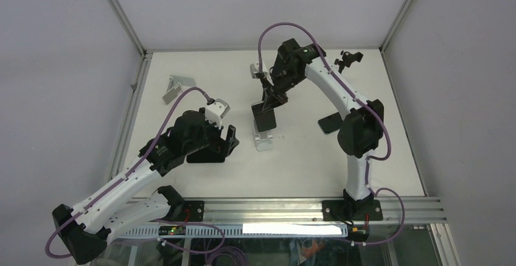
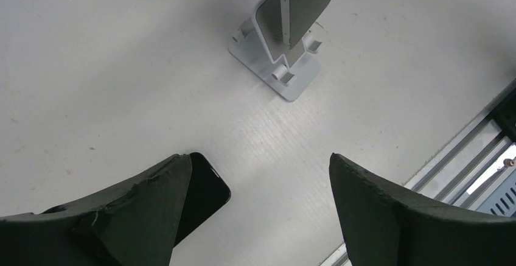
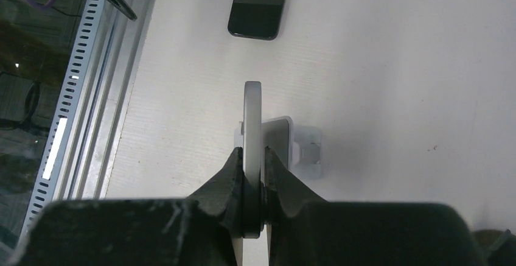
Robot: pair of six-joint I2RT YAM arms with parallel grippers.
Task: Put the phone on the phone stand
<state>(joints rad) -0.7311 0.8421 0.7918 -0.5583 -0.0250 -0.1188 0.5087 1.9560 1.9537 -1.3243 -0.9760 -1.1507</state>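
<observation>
One phone (image 3: 252,114) clenched in right end effector (image 3: 255,162), at phone stand (image 3: 307,147); left end effector (image 2: 261,168) spread wide.

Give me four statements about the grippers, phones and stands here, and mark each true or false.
1. The right gripper is shut on a phone. True.
2. The left gripper grips the white stand. False: it is open and holds nothing.
3. The held phone lies flat on the table. False: it is held upright at the white stand.
4. A grey stand sits in the far-left part of the table. True.
</observation>
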